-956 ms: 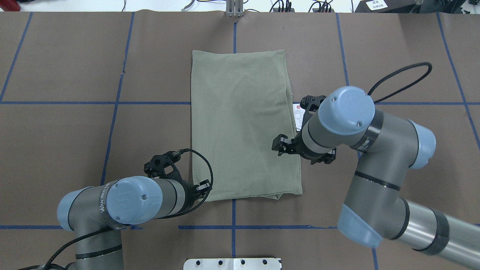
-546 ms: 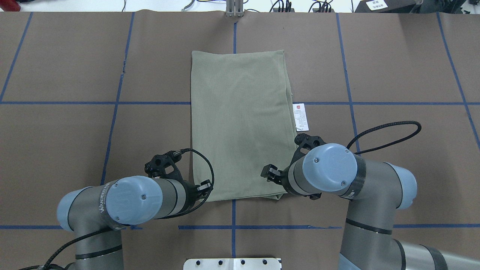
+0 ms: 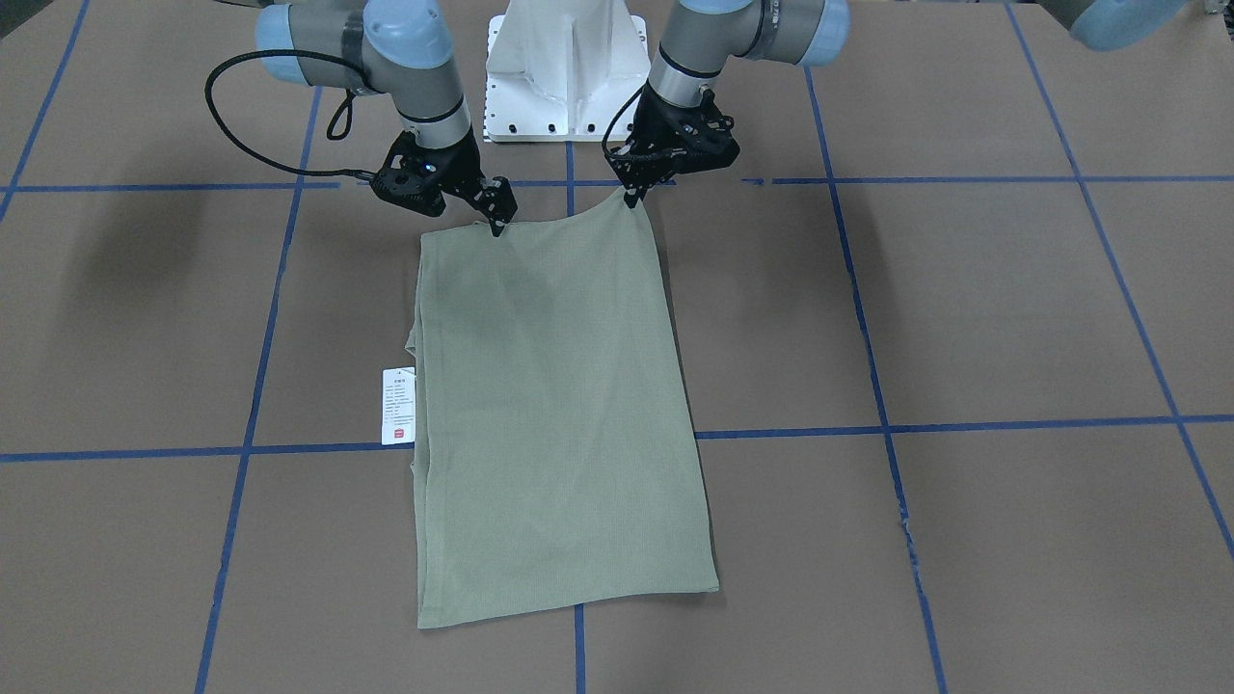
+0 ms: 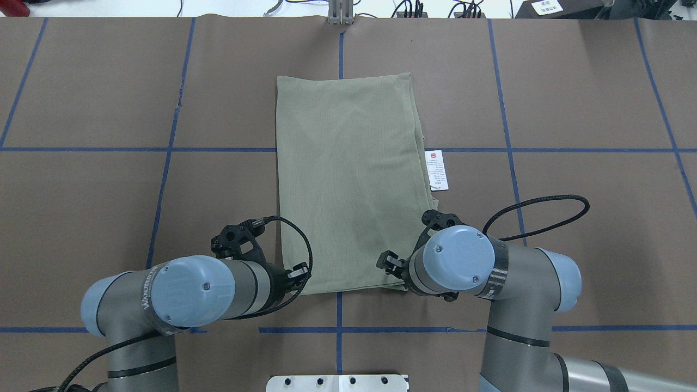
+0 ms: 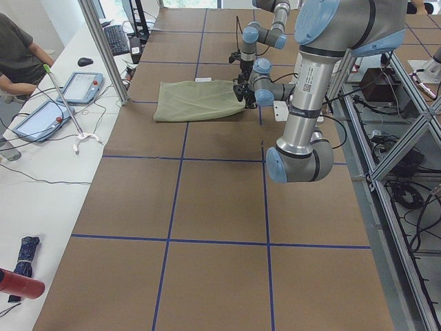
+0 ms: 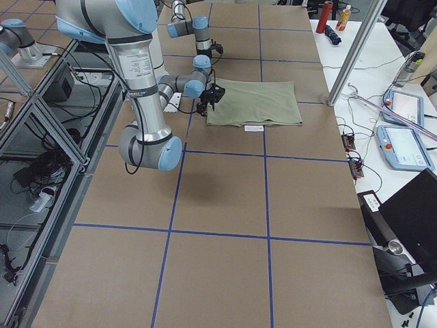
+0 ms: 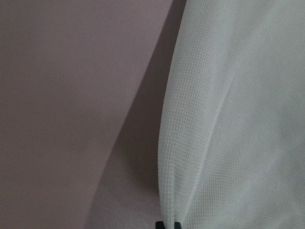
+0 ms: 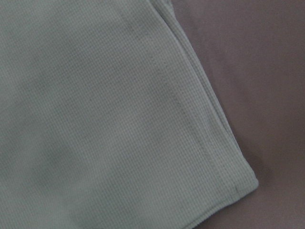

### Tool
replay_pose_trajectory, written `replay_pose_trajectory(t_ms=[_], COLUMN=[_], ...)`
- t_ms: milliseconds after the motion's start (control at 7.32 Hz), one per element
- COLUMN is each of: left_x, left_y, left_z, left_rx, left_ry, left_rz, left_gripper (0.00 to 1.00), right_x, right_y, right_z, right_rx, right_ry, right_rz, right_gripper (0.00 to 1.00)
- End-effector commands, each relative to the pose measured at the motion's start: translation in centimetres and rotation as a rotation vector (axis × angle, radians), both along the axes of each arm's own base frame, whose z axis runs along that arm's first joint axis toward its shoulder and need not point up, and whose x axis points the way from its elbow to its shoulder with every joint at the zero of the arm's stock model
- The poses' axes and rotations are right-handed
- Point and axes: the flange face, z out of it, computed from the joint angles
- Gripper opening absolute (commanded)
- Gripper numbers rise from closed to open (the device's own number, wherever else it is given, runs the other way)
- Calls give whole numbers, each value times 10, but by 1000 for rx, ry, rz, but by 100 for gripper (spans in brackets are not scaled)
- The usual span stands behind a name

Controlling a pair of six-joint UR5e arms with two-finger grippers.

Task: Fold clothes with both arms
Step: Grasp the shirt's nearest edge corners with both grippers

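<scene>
So the shirt (image 4: 348, 179) is lying flat on the counter (image 4: 572, 81), folded into one long rectangle. Its long axis runs straight away from the robot, with one short end right by the base and the other out toward the far side. It's about the same width at both ends. Can't tell which end is the collar, it's all folded under. The tag (image 4: 437, 170) pokes out flat from the long edge on the robot's right side, about halfway along, touching the edge.

Both arms are down at the near short edge, one at each corner. The left gripper (image 3: 631, 200) is pinched closed on its corner. The front view shows that corner pulled up into a little peak, and the wrist cam shows the fabric bunching to a point between the tips.

The right gripper (image 3: 496, 224) sits tip-down just at the near edge, close to the other corner. Honestly I can't tell how far open it is or whether it has any cloth. Its wrist cam just shows the corner lying flat with the stitched hem, no fingers in shot.
</scene>
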Motion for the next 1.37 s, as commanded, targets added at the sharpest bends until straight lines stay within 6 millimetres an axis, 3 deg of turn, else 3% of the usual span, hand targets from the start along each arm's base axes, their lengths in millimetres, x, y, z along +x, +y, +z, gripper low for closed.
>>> replay_pose_trajectory(t_ms=[0, 1230], left_x=[-1, -1], left_y=[0, 0], left_z=[-1, -1], left_rx=[1, 1], left_ry=[2, 2], left_rz=[1, 1], left_gripper=[0, 0], right_x=[-2, -8], right_y=[-2, 3], right_z=[5, 18], right_rx=[-2, -48], right_ry=[11, 35], right_rz=[3, 58], right_gripper=[100, 100])
